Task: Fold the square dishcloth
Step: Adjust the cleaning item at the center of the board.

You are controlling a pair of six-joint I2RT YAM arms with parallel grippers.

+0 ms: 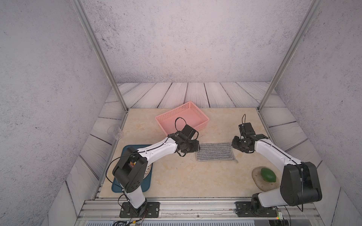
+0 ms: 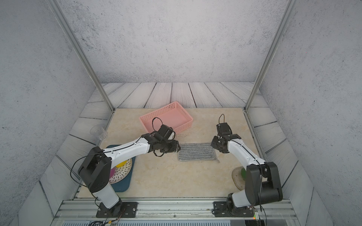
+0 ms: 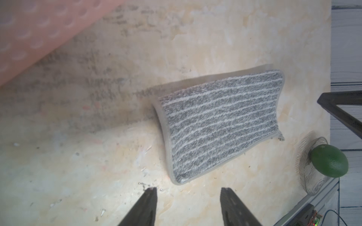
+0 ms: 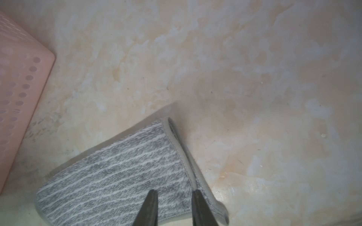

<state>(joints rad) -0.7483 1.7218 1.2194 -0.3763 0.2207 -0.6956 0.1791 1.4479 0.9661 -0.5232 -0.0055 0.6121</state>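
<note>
Both left gripper (image 3: 188, 188) and right gripper (image 4: 174, 191) gape empty; left hides square dishcloth (image 1: 215, 151) corner.

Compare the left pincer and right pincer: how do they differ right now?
The left pincer gapes wider than the right pincer. The left pincer's tips sit over bare table, short of the square dishcloth; the right pincer's tips sit over its hemmed end. Shared: both open, holding nothing, one at each end of the cloth.
</note>
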